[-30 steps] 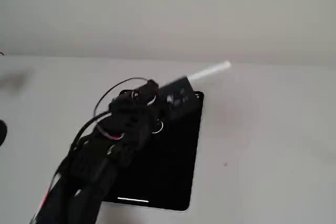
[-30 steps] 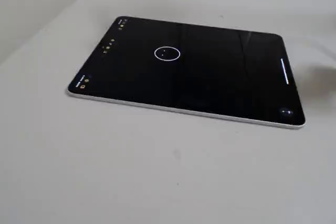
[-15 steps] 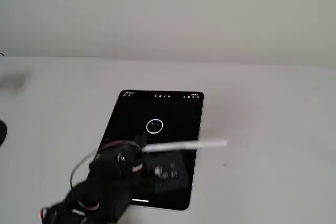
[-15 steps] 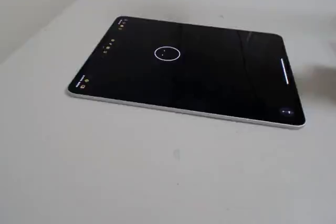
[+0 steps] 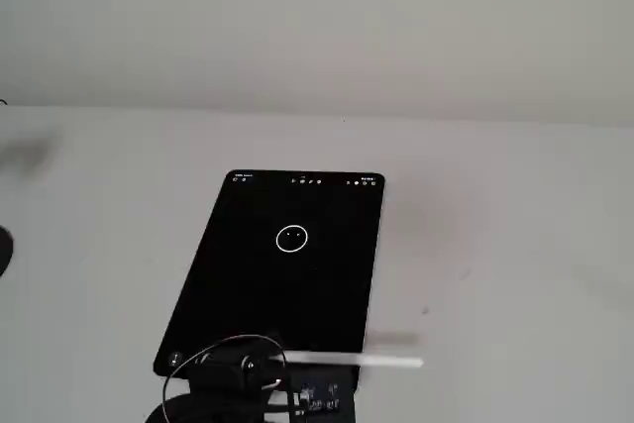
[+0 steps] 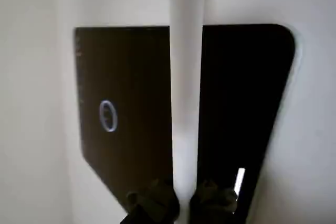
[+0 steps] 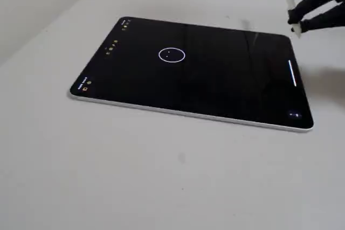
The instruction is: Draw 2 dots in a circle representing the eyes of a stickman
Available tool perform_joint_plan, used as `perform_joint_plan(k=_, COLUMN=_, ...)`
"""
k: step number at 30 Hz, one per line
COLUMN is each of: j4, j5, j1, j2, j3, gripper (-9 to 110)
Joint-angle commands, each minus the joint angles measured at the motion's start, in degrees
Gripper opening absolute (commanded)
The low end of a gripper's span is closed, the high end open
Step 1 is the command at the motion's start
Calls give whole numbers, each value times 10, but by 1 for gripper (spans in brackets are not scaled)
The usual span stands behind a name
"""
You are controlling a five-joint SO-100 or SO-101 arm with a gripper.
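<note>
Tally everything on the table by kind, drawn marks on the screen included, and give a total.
Tablet: 1
Stylus, held in the claw: 1
Drawn circle: 1
Dots inside the circle: 2
Total: 5

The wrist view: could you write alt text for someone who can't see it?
A white stylus, clamped in the gripper, runs up the middle of the picture above a black tablet on a pale table. A small white circle glows on the screen's left side.
</note>
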Motion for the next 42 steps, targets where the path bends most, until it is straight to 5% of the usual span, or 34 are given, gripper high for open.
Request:
perform_joint_plan(k=1, j4=11, j5=-3, j1=-11, j2=10, j3=0, gripper=0)
perform_joint_plan(k=42, j4=12, j5=-6, j1=-1, j2=10, j3=4, gripper=0)
